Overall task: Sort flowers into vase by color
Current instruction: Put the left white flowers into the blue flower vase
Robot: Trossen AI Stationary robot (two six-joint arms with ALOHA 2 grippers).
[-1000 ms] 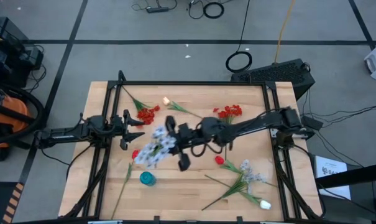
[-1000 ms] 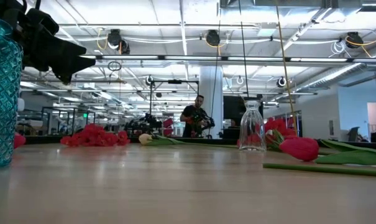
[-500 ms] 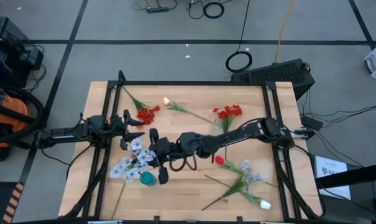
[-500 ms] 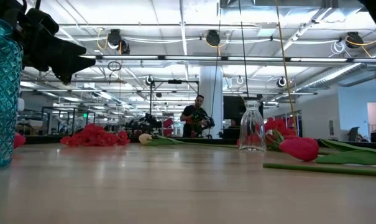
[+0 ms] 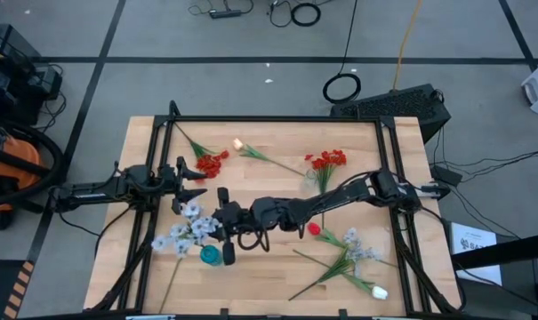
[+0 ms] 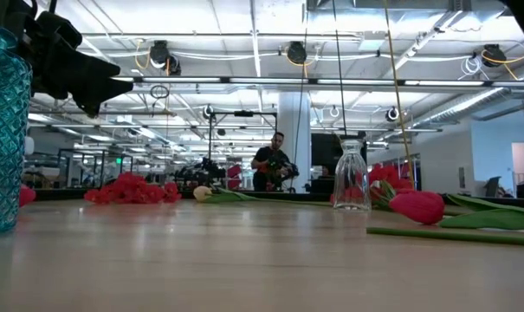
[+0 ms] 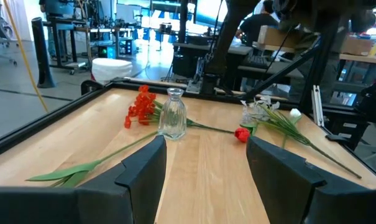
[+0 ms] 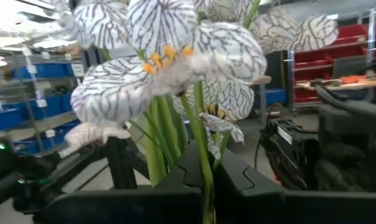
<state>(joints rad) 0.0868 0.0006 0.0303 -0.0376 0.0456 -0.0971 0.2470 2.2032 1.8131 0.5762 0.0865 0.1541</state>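
Observation:
My right gripper (image 5: 220, 226) reaches across to the table's left half and is shut on a pale blue-white spray (image 5: 183, 231). The spray's veined blossoms (image 8: 169, 56) fill the right wrist view. They hang just left of the teal vase (image 5: 211, 255), which stands upright near the near edge (image 6: 2, 130). A clear glass vase (image 6: 352, 178) stands mid-table (image 7: 173, 115); in the high view it shows just behind my right arm. My left gripper (image 7: 203, 180) waits open at the left side (image 5: 190, 184). My right gripper pinches the spray's bundle of green stems (image 8: 203, 177) between its two fingers (image 8: 144, 199), a short way below the blossoms. The spray is lifted clear of the table, its blossoms reaching out past the fingertips toward the table's left. The stems' lower end is hidden.
Flowers lie flat on the table: a red cluster (image 5: 212, 163) and a cream bud (image 5: 237, 143) far left, a red cluster (image 5: 327, 160) far right, a red tulip bud (image 5: 313, 228), a pale spray (image 5: 357, 251) and a cream tulip (image 5: 380, 292) near right. A person stands beyond (image 6: 270, 165).
My right gripper has carried the spray from mid-table toward the left and near edges, arriving beside the teal vase. The blossoms have swung from just beyond the vase to its left side. It has stayed shut on the stems throughout.

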